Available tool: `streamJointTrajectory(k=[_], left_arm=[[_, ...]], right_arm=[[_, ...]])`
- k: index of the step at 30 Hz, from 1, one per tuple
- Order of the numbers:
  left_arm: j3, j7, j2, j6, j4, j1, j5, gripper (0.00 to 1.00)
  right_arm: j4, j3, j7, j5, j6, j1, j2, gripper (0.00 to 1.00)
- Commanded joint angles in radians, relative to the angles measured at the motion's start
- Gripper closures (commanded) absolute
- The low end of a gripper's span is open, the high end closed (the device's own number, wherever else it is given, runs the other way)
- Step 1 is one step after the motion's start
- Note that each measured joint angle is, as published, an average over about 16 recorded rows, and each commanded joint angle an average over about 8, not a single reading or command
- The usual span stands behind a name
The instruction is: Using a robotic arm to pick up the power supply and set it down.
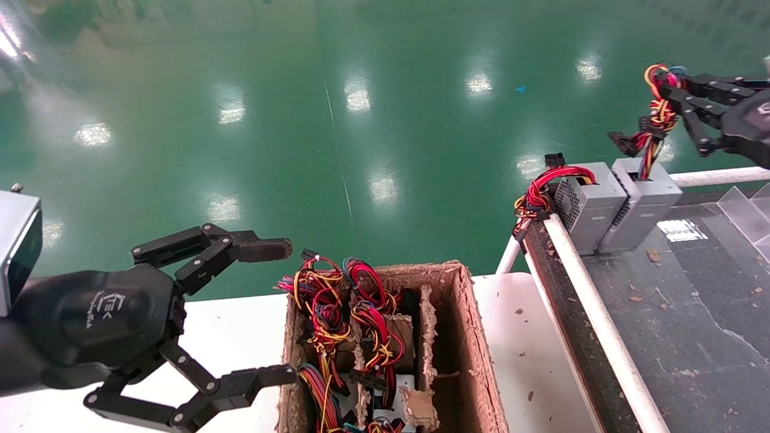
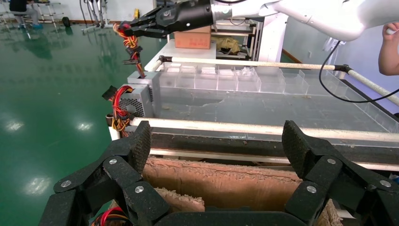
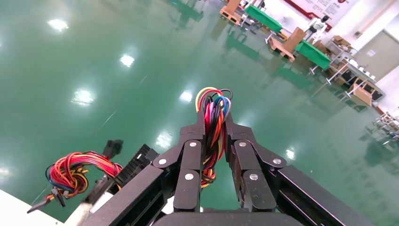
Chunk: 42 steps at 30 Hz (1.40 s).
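Left gripper point(image 1: 274, 313): lower left of frame, fingers spread, holding nothing.
Power supply point(image 1: 646, 201): right of centre, resting on the conveyor's point(image 1: 692, 300) end.
Handling: probably heavy, rigid; wires floppy.
Right gripper point(image 1: 668, 114): upper right, pinching the wire bundle point(image 1: 659, 117).

2 grey power supplies point(image 1: 646, 201), 1 cardboard box point(image 1: 475, 337)

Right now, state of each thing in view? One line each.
right gripper: shut on the wire bundle.
power supply: on the conveyor edge, its wires pulled up.
second grey box: beside it, touching, red wires hanging off the edge.
left gripper: open, empty, beside the cardboard box.
cardboard box: open-topped, wired units on one side, nearest right cell empty.
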<state>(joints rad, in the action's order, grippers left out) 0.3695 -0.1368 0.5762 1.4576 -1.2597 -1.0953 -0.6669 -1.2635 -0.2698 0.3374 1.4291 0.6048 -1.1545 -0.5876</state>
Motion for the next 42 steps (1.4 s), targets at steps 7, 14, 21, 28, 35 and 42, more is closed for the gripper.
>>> streamJointTrajectory(k=[7,14,21,28,35,42], left_arm=[[0.0,0.0,0.0,0.0,0.0,0.0,0.0,0.0],[0.0,0.0,0.0,0.0,0.0,0.0,0.0,0.0],[0.0,0.0,0.0,0.0,0.0,0.0,0.0,0.0],[0.0,0.0,0.0,0.0,0.0,0.0,0.0,0.0],[0.0,0.0,0.0,0.0,0.0,0.0,0.0,0.0],[0.0,0.0,0.0,0.0,0.0,0.0,0.0,0.0]], right_arm=[[0.068,-0.047,0.021,0.051,0.017,-0.07,-0.058,1.0],[0.094,-0.059,0.021,0.059,0.027,-0.094,-0.081,0.24],[0.091,-0.059,0.028,0.058,0.028,-0.091,-0.08,0.0],[0.088,-0.053,0.035,0.037,0.045,-0.089,-0.073,0.0],[0.075,-0.047,0.018,0.014,0.058,-0.075,-0.072,0.0],[0.065,-0.044,0.001,-0.052,0.136,-0.059,-0.069,0.0]])
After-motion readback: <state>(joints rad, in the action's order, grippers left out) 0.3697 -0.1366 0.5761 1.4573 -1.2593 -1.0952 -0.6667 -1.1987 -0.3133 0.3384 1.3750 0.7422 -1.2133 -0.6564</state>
